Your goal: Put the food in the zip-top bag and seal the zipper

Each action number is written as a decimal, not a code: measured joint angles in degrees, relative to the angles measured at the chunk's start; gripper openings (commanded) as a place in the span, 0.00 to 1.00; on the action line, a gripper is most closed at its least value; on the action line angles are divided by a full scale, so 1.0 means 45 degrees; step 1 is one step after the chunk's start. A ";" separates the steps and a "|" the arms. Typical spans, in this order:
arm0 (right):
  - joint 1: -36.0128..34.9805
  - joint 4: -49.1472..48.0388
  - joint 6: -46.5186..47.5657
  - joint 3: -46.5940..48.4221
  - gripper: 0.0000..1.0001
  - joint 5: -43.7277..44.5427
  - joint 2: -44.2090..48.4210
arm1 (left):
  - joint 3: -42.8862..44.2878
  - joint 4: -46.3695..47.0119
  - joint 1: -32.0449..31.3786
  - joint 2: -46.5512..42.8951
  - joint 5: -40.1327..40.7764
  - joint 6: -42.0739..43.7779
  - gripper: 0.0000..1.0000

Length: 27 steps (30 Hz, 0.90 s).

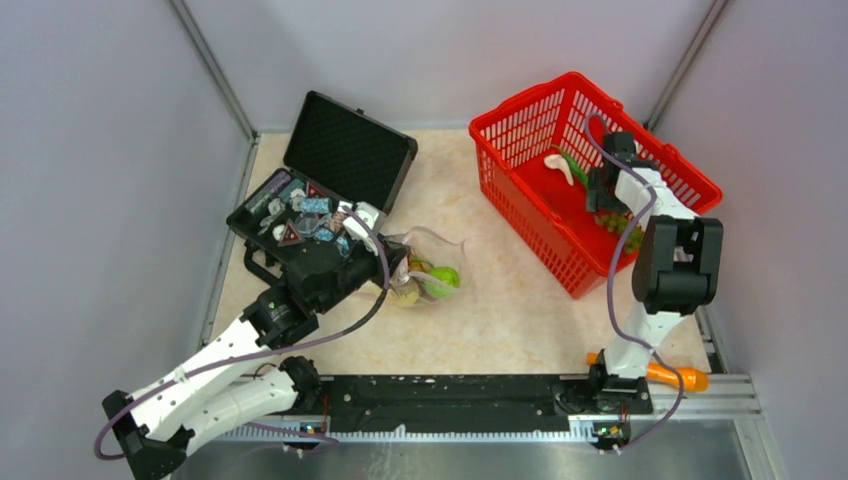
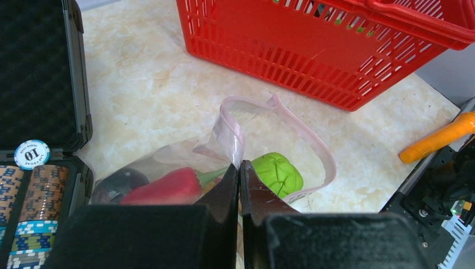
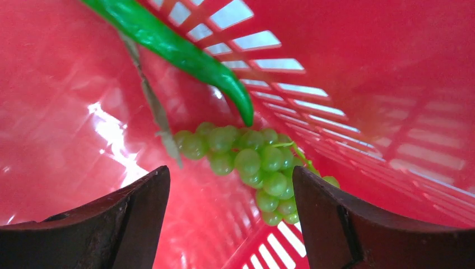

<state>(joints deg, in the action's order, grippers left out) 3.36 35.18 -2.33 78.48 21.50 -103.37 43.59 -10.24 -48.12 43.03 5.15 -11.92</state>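
Observation:
The clear zip-top bag point(image 1: 432, 262) lies at mid-table with its mouth held open; its pale pink zipper point(image 2: 313, 143) curves round the opening. Inside the bag are a green pear-like fruit point(image 2: 278, 172), a red chili point(image 2: 165, 186) and a dark item. My left gripper point(image 2: 240, 168) is shut on the bag's near mouth edge. My right gripper point(image 3: 231, 176) is open inside the red basket point(image 1: 520, 130), just above the green grapes point(image 3: 252, 162), which lie between its fingers. A green chili point(image 3: 185, 50) lies beside the grapes.
An open black case point(image 1: 335, 150) with round chips stands at the back left, right by my left gripper. An orange flashlight-like item lies at the right arm's base. A white item point(image 1: 560, 165) lies in the basket.

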 measured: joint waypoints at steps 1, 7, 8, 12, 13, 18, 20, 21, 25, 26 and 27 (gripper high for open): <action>0.0044 -0.0155 0.0053 -0.0019 0.79 0.0194 -0.0102 | -0.0005 -0.0015 0.0000 -0.0024 0.0000 0.0034 0.00; 0.0049 -0.1030 0.0287 -0.0364 0.79 0.0559 -0.1035 | -0.0039 -0.0010 0.0000 -0.0039 -0.0058 0.0141 0.00; 0.0039 -0.1209 0.0296 -0.0447 0.79 0.0549 -0.1219 | -0.0039 -0.0010 0.0000 -0.0039 -0.0068 0.0160 0.00; 0.0000 -0.1690 0.0301 -0.0680 0.62 0.0471 -0.1491 | -0.0044 -0.0024 0.0000 -0.0121 -0.0078 0.0209 0.00; 0.0010 -0.1758 0.0296 -0.0690 0.55 0.0403 -0.1506 | -0.0044 -0.0034 0.0000 -0.0151 -0.0073 0.0214 0.00; 0.0029 -0.2749 0.0272 -0.1321 0.21 0.0063 -0.1341 | -0.0049 -0.0107 0.0000 -0.0228 -0.0039 0.0223 0.00; 0.0058 -0.3094 0.0262 -0.1705 0.13 -0.0214 -0.1030 | -0.0049 -0.0107 0.0000 -0.0223 -0.0039 0.0223 0.00; 0.0083 -0.3279 0.0223 -0.1909 0.13 -0.0432 -0.0821 | -0.0049 -0.0107 0.0000 -0.0223 -0.0039 0.0223 0.00; 0.0141 -0.3181 0.0053 -0.2531 0.06 -0.1885 0.0262 | -0.0049 -0.0087 0.0000 -0.0160 -0.0044 0.0223 0.00; 0.0136 -0.3075 0.0039 -0.2550 0.06 -0.2254 0.0447 | -0.0049 -0.0083 0.0000 -0.0126 -0.0044 0.0219 0.00; 0.0136 -0.2953 0.0029 -0.2555 0.03 -0.2817 0.0656 | -0.0049 -0.0049 0.0000 -0.0083 -0.0044 0.0219 0.00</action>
<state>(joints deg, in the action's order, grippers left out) 3.97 21.89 -2.20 66.98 8.82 -100.42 43.38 -10.46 -48.12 42.65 4.95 -10.94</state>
